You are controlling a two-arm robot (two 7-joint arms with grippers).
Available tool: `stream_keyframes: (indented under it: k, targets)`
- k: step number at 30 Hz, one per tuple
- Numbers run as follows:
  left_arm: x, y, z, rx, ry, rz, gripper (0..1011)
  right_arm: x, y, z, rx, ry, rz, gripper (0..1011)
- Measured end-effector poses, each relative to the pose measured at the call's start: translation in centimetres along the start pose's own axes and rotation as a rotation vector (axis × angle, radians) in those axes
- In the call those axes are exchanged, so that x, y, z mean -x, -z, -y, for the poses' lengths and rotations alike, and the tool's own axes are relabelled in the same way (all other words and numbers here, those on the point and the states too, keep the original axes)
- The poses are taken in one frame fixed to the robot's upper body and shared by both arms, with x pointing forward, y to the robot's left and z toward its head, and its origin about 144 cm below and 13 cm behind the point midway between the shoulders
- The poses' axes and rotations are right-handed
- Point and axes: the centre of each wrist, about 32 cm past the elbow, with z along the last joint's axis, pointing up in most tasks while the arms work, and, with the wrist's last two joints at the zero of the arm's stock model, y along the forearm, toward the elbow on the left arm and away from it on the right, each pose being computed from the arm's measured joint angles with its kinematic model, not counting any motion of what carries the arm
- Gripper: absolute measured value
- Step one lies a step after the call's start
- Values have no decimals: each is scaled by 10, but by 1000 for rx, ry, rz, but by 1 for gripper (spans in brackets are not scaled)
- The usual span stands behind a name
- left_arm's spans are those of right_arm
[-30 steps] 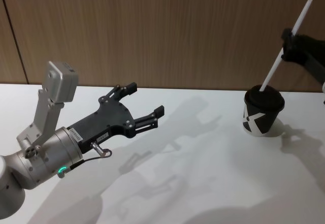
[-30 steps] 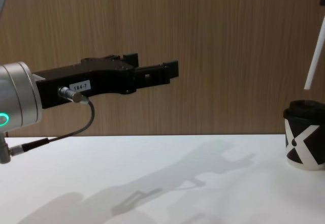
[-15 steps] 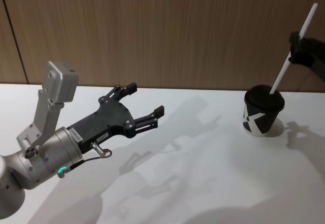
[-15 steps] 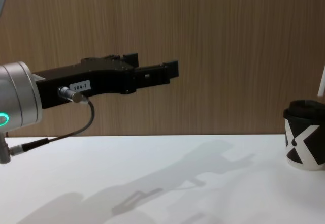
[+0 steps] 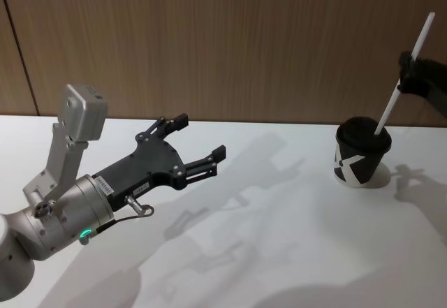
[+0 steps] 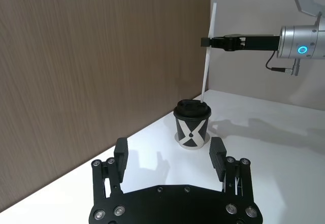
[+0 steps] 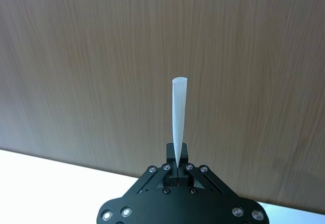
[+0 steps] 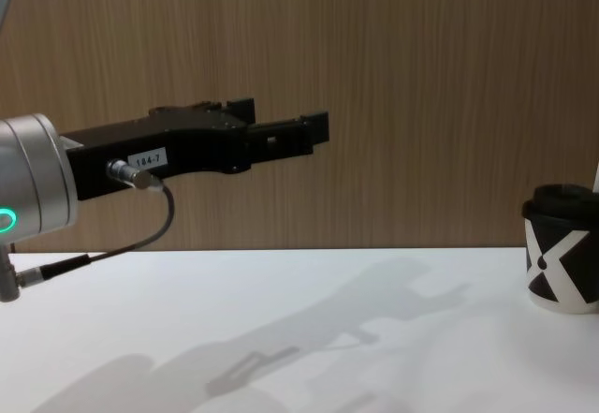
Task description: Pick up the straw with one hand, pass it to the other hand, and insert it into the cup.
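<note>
On the white worktop (image 5: pixel 279 238) by a wooden wall, my right end effector (image 5: pixel 406 75) pinches the straw (image 5: pixel 401 77), tip at the cup (image 5: pixel 362 153) lid to push in. My left end effector (image 5: pixel 199 144) waits spread apart, far from the cup.

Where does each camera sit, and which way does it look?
Head: high, looking down at the table; left gripper open, right gripper holding the straw over the cup.
Chest: low, looking across; left gripper from the side, cup at the right edge.
Left wrist: past its open fingers to the cup.
Right wrist: along the straw to the wall.
All but the right wrist share the cup.
</note>
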Motion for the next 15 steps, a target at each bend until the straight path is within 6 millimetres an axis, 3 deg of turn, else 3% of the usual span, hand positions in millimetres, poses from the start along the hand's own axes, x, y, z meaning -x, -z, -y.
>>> stream_keyframes:
  k: [15]
  targets:
    - [0, 0, 0, 0, 0, 0, 1003, -1, 6, -6, 25, -1, -3, 2]
